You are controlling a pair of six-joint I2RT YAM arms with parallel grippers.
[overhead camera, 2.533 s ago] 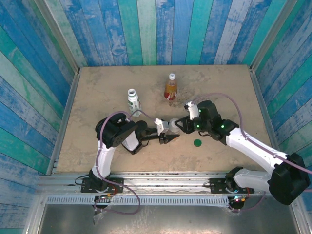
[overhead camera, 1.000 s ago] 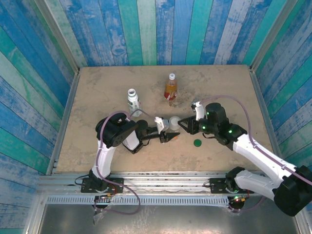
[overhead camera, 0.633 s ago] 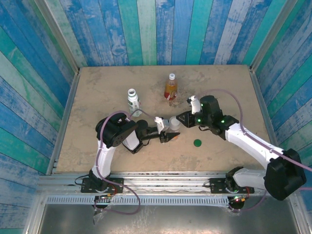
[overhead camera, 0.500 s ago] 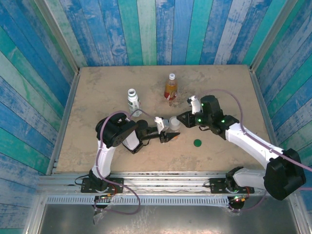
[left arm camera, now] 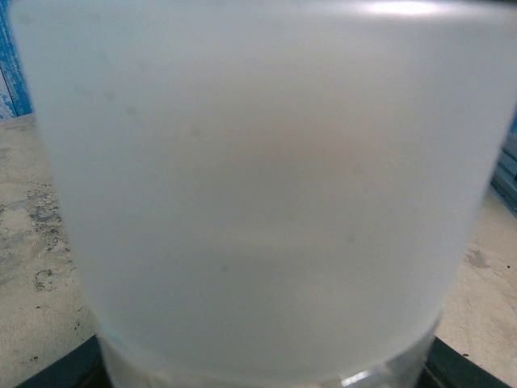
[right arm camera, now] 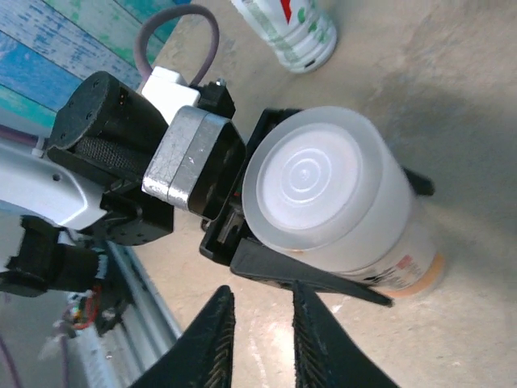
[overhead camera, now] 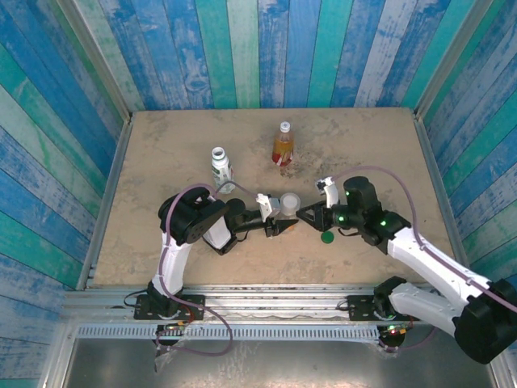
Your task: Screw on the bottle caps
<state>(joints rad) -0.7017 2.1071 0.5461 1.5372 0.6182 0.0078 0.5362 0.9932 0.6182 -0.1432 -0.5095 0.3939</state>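
My left gripper point(overhead camera: 284, 215) is shut on the short clear bottle with the orange label point(right arm camera: 414, 273) and holds it upright on the table. The wide translucent cap point(right arm camera: 311, 182) sits on that bottle and takes up most of the left wrist view point(left arm camera: 258, 186). The left fingers point(right arm camera: 315, 279) clamp the bottle from both sides. My right gripper point(right arm camera: 260, 327) hovers just in front of the cap, its jaws a little apart with nothing between them point(overhead camera: 305, 217). The dark green cap point(overhead camera: 326, 238) lies on the table beside the right wrist.
The white-labelled bottle point(overhead camera: 220, 166) stands behind the left arm, and its base appears in the right wrist view point(right arm camera: 292, 31). The amber bottle point(overhead camera: 283, 145) stands further back at the centre. Blue plank walls enclose the table point(overhead camera: 161, 242) on three sides.
My right gripper has come off the far side of the cap and swung toward the near edge, beside the green cap. The left arm and the bottle stayed still.
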